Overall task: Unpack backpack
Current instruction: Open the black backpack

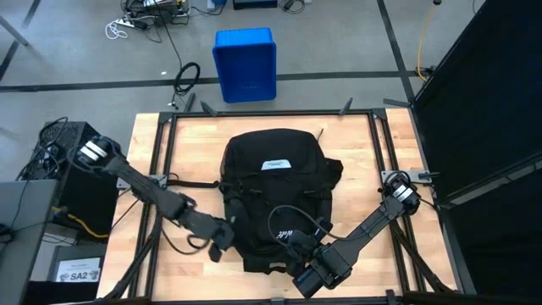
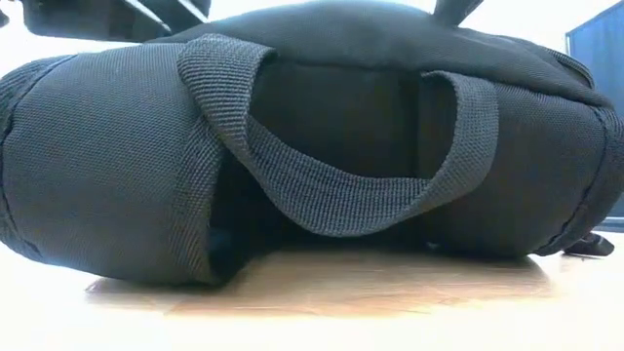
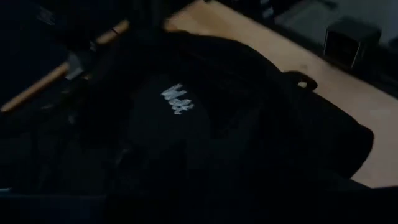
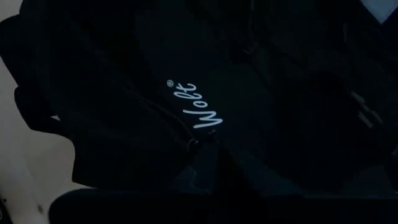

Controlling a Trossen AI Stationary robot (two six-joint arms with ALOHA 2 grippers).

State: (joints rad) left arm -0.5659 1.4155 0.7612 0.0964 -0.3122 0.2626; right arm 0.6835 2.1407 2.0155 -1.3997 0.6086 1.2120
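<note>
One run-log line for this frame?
backpack: flat on table, closed | left gripper: at its left edge | right gripper: shut, at front pocket

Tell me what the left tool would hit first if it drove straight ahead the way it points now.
Most likely the backpack: the left tool sits at its side, aimed at the black fabric near the white lettering. How close it already is cannot be judged.

Two dark jointed arms; dark wrist housings; black looping cable
</note>
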